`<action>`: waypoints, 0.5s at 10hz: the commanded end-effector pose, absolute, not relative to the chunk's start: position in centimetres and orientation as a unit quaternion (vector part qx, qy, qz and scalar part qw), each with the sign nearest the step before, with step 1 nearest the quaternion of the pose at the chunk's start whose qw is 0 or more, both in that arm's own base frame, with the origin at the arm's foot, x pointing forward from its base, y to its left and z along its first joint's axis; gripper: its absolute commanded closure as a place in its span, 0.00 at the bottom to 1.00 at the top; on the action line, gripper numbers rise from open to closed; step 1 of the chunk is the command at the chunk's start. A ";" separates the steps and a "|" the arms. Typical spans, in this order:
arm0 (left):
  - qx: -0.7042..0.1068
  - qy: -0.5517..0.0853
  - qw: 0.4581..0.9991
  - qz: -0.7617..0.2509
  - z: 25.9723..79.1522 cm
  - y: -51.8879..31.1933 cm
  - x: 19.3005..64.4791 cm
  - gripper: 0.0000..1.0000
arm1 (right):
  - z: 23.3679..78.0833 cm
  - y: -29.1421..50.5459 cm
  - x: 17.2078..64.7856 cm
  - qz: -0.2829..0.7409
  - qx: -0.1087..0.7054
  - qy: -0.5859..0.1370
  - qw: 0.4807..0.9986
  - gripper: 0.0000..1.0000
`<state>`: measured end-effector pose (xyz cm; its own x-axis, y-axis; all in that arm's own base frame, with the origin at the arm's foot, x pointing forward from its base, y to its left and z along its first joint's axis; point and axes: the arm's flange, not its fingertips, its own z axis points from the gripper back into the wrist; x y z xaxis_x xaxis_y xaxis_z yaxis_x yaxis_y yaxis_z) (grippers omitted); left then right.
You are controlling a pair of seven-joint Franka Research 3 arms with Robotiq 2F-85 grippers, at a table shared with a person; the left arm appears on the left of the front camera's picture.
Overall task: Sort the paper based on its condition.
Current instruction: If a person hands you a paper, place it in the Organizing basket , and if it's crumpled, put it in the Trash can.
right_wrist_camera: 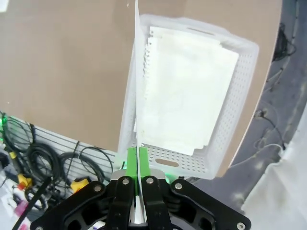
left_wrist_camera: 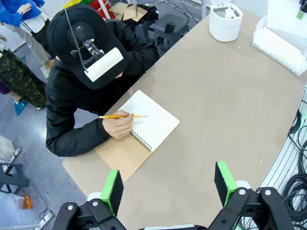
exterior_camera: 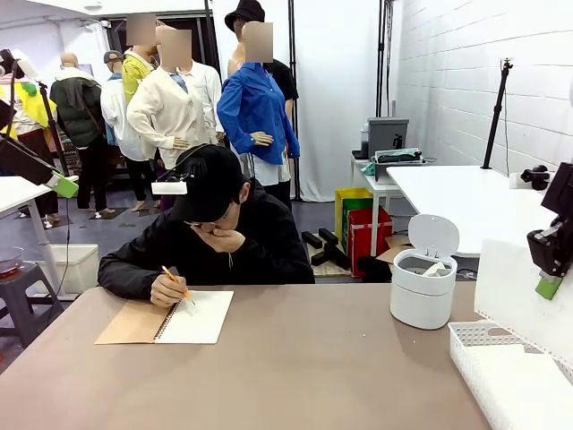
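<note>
Where the table [exterior_camera: 313, 376] runs to 4 o'clock, the white tray [exterior_camera: 474, 333] holds flat sheets [right_wrist_camera: 192, 86]; the bin [exterior_camera: 421, 300] at 2 o'clock stands open. 1 smooth sheet [right_wrist_camera: 136, 72] hangs above the tray, pinched edge-on in the right gripper [right_wrist_camera: 138, 155]: placing step, I judge. Next calls for lowering it and letting go flat inside. Left gripper [left_wrist_camera: 170, 184] spread, empty, over the table. No readable writing or brands.

Left fingers [left_wrist_camera: 113, 188] spread apart, right fingers [right_wrist_camera: 131, 163] pressed together
</note>
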<state>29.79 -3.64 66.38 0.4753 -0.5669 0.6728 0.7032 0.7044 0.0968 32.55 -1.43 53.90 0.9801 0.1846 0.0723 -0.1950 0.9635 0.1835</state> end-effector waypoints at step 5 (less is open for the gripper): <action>-0.097 -0.354 0.853 -0.370 66.3 -3.5 29.8 0.00 | 46.9 -2.4 32.0 0.062 0.110 -0.023 0.992 1.00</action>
<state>29.79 -3.64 66.38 0.4753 -0.5670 0.6728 0.7032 0.7044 0.0968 31.71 -2.16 48.22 0.9886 0.1478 0.0289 -0.1506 0.9673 0.2042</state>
